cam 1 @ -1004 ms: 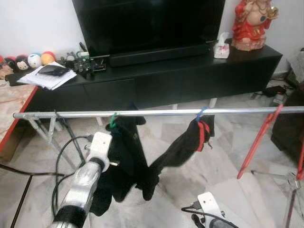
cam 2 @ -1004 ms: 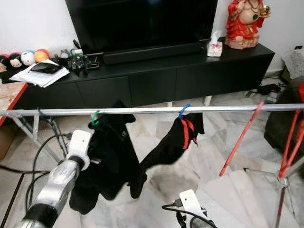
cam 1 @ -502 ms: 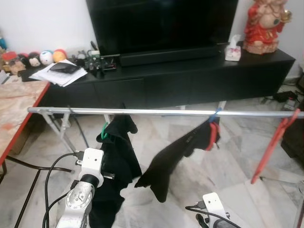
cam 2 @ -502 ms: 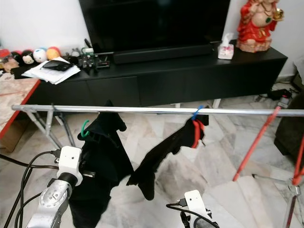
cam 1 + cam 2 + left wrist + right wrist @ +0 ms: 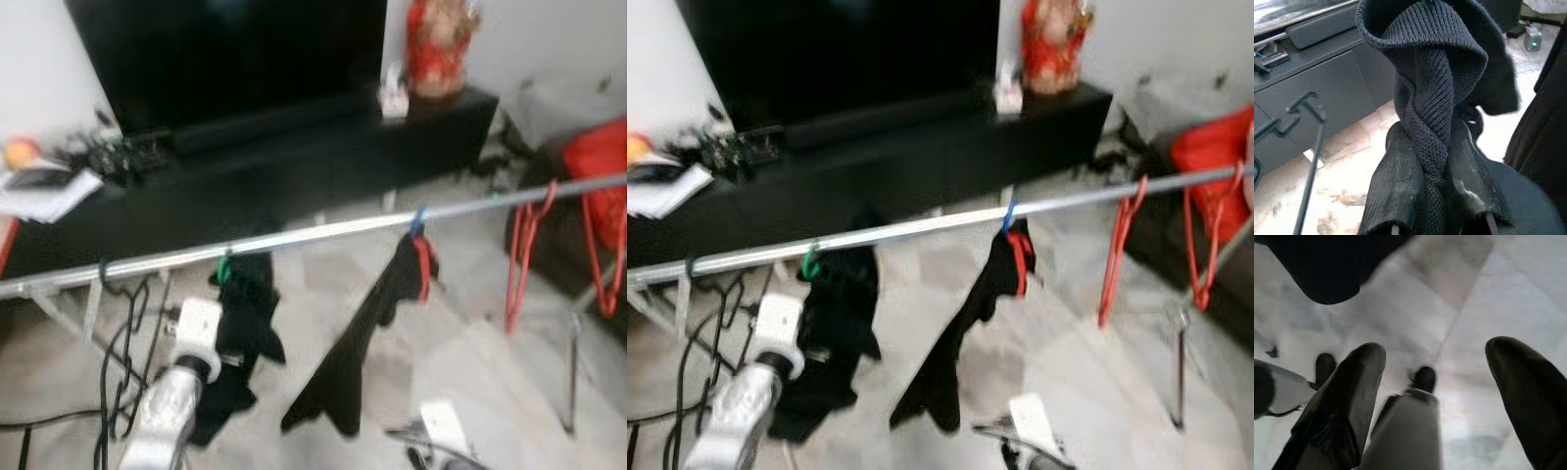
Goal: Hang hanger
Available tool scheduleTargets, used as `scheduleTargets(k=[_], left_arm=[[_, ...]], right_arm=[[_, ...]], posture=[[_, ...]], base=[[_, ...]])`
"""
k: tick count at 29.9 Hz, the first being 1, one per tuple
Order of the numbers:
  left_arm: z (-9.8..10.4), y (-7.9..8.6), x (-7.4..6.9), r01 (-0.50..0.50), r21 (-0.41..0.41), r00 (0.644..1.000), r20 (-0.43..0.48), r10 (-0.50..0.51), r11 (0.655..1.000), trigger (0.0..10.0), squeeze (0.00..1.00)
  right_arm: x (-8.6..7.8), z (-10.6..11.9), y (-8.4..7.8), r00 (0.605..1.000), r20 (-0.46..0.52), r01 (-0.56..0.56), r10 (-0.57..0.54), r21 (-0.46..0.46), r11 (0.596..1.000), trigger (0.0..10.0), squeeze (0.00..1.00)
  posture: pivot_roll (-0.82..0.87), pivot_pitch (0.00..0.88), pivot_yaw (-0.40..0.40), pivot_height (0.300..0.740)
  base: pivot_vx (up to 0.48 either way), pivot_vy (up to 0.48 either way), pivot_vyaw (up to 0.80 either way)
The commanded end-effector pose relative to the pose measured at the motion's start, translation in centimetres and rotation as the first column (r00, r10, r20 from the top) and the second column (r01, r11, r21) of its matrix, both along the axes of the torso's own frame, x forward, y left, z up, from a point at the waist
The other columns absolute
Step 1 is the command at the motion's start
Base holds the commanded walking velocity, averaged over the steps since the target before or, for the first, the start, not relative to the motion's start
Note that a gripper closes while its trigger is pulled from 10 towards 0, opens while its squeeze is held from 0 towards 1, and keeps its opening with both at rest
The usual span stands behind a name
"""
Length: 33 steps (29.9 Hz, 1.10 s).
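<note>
Left gripper point(image 5: 1435, 196) jaws clamp a black garment point(image 5: 1425, 98) on the green hanger point(image 5: 224, 266); it isn't hooked on the rail point(image 5: 313, 233) yet. Right gripper point(image 5: 1449, 396) jaws gape, empty.

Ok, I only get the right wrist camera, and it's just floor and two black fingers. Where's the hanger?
Observer: Its green hook looks not yet hooked on the silver rail, though the picture is blurry.
Operator: Is the other arm holding it?
Observer: The left pincer is shut on the black knit garment hanging from it.
Operator: Anything else up there?
Observer: Another black garment on a blue hook, and red hangers farther right.
</note>
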<state>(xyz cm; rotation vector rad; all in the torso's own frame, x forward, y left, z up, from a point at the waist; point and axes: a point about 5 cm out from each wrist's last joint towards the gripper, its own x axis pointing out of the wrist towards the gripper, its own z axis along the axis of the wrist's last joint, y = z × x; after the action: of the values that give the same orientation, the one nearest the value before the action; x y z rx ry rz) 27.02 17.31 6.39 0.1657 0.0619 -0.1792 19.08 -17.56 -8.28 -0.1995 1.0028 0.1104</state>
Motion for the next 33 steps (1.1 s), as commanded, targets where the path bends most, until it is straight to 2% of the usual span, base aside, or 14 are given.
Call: scheduleTargets(k=[1, 8, 12, 16, 18, 24, 33], left_arm=[[0.8, -0.4, 0.1, 0.021, -0.013, 0.999, 0.027, -0.021, 1.000, 10.0, 0.00], [0.6, -1.0, -0.1, 0.083, -0.021, 0.996, -0.013, -0.083, 0.996, 10.0, 0.00], [0.4, -1.4, 0.1, 0.120, -0.001, 0.991, -0.052, -0.120, 0.993, 10.0, 0.00], [0.4, -1.3, 1.2, 0.073, 0.006, 0.995, -0.066, -0.073, 0.997, 10.0, 0.00], [0.6, -1.3, 2.2, 0.032, -0.001, 0.997, -0.065, -0.032, 0.999, 10.0, 0.00], [1.7, -2.1, 3.5, 0.048, -0.035, 0.998, -0.034, -0.049, 0.998, 10.0, 0.00], [2.0, -2.5, 4.6, 0.053, -0.008, 0.998, -0.037, -0.053, 0.999, 10.0, 0.00]], right_arm=[[0.2, 0.2, -0.8, 1.000, 0.005, 0.013, -0.013, -0.017, 1.000, 10.0, 0.00], [0.1, 0.1, -0.8, 1.000, -0.001, 0.003, -0.003, -0.027, 1.000, 10.0, 0.00], [0.2, 0.2, -0.8, 1.000, 0.004, -0.005, 0.005, -0.035, 0.999, 10.0, 0.00], [0.2, 0.2, -0.7, 1.000, 0.007, -0.003, 0.003, -0.031, 1.000, 10.0, 0.00], [0.3, 0.2, -0.6, 1.000, 0.007, -0.009, 0.009, -0.031, 0.999, 10.0, 0.00], [0.3, 0.2, -0.7, 1.000, 0.008, -0.012, 0.012, -0.035, 0.999, 10.0, 0.00], [0.3, 0.2, -0.7, 1.000, 0.005, -0.019, 0.019, -0.039, 0.999, 10.0, 0.00]], posture=[[-0.14, 0.000, 0.089, 0.740], [-0.14, 0.000, 0.089, 0.740], [-0.14, 0.000, 0.092, 0.740], [-0.14, 0.000, 0.095, 0.740], [-0.14, 0.000, 0.097, 0.740], [-0.15, 0.000, 0.101, 0.740], [-0.15, 0.000, 0.100, 0.740]], base=[[0.000, 0.000, -0.56], [0.000, 0.000, -0.55], [0.000, 0.000, 0.00], [0.000, 0.000, 0.00], [0.000, 0.000, 0.00], [0.000, 0.000, 0.00], [0.000, 0.000, 0.00]])
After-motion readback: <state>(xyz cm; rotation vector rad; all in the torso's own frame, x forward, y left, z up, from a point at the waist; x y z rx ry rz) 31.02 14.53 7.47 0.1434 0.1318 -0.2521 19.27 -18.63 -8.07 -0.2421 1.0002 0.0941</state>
